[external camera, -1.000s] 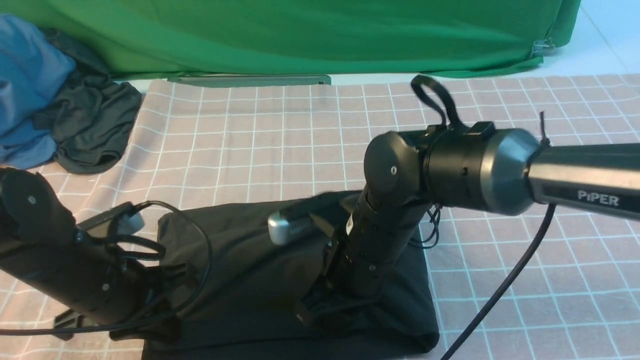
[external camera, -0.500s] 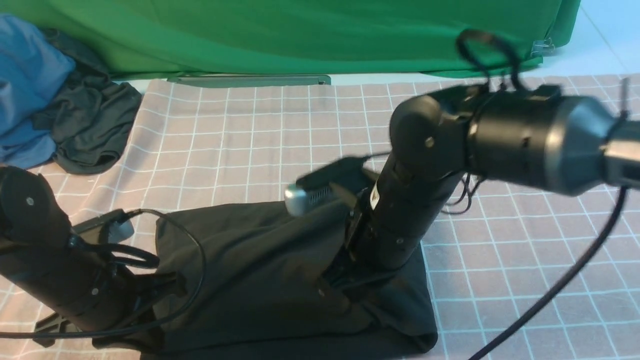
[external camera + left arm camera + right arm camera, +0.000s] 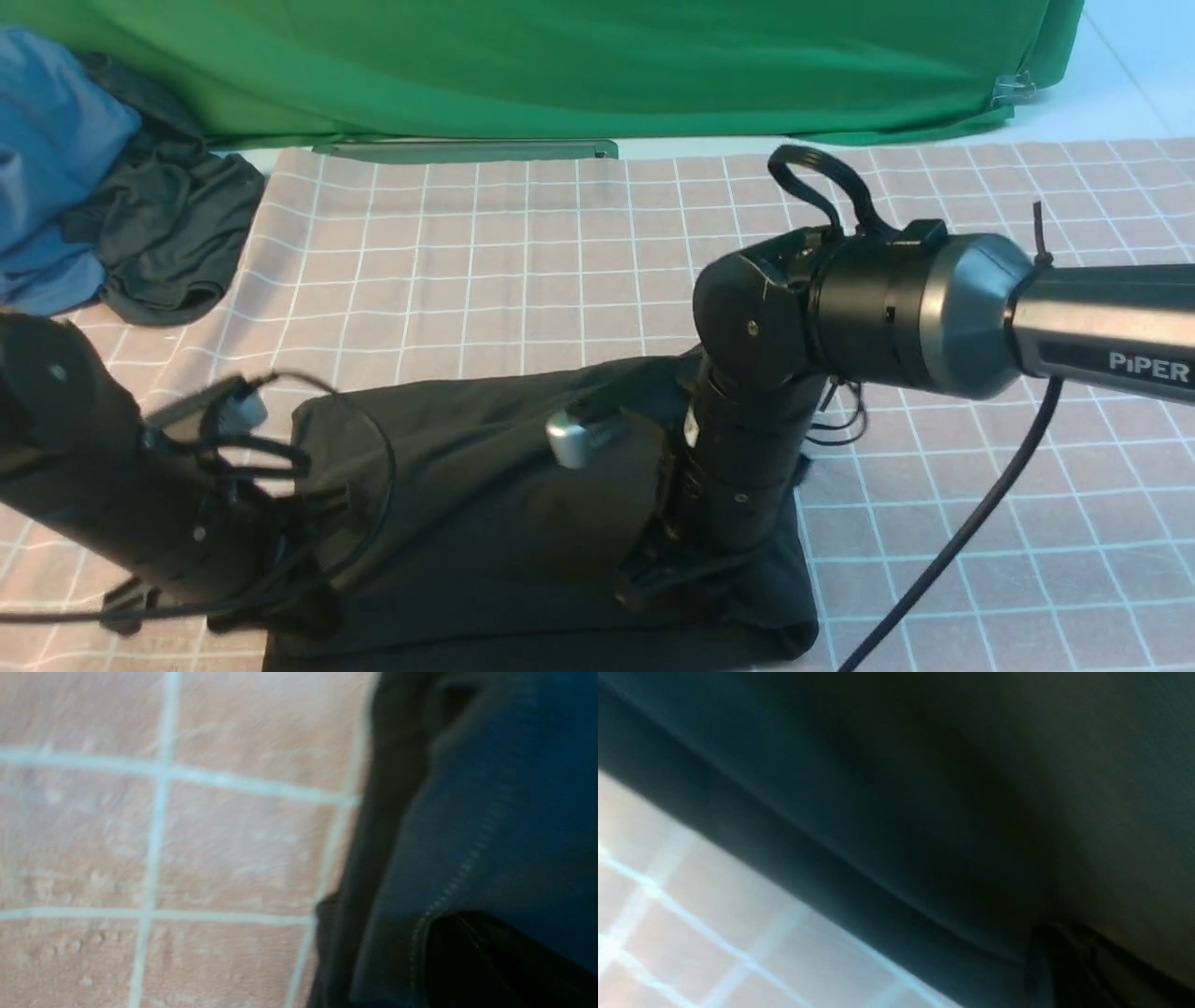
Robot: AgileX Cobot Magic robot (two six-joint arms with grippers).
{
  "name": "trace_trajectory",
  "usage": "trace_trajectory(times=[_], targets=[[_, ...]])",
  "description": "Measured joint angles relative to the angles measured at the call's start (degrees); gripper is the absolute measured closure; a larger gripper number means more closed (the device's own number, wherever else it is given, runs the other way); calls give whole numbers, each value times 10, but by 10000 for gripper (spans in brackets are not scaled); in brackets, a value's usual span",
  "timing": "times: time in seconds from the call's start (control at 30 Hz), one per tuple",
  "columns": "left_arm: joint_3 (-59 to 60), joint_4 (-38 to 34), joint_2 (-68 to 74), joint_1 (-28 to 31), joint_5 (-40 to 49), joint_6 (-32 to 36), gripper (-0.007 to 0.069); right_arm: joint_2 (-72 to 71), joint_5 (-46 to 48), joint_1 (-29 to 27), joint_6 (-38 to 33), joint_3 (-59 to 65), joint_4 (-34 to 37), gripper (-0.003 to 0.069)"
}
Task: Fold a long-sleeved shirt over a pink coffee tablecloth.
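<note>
Lying folded at the six o'clock edge of the pink coffee tablecloth (image 3: 523, 261), the long-sleeved shirt (image 3: 485, 523) is touched by the closed left gripper (image 3: 280, 611) at seven o'clock and the closed right gripper (image 3: 653, 583) at five o'clock.

Pink coffee tablecloth (image 3: 523, 261) (white-gridded) carries the folded long-sleeved shirt (image 3: 485, 523).
</note>
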Motion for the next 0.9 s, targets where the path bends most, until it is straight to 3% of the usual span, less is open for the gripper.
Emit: trace_trajectory(times=[0.33,0.5,0.63,0.7,0.77,0.9], targets=[[-16,10,-5,0,21,-9,604,-32,36,0,21,13,-30,611],[-76,11,-53,0,44,-9,604,-106,-15,-22,21,12,-30,608],[-112,-4,-55,0,37,-7,604,-109,-32,-60,-1,-4,14,616],[-134,-26,-42,0,31,8,604,-93,-35,-86,-43,-16,71,623],[-151,-73,-19,0,28,45,604,-74,-42,-94,-79,-29,124,623],[-158,-154,22,-8,26,116,604,-45,-50,-93,-100,-36,153,623]])
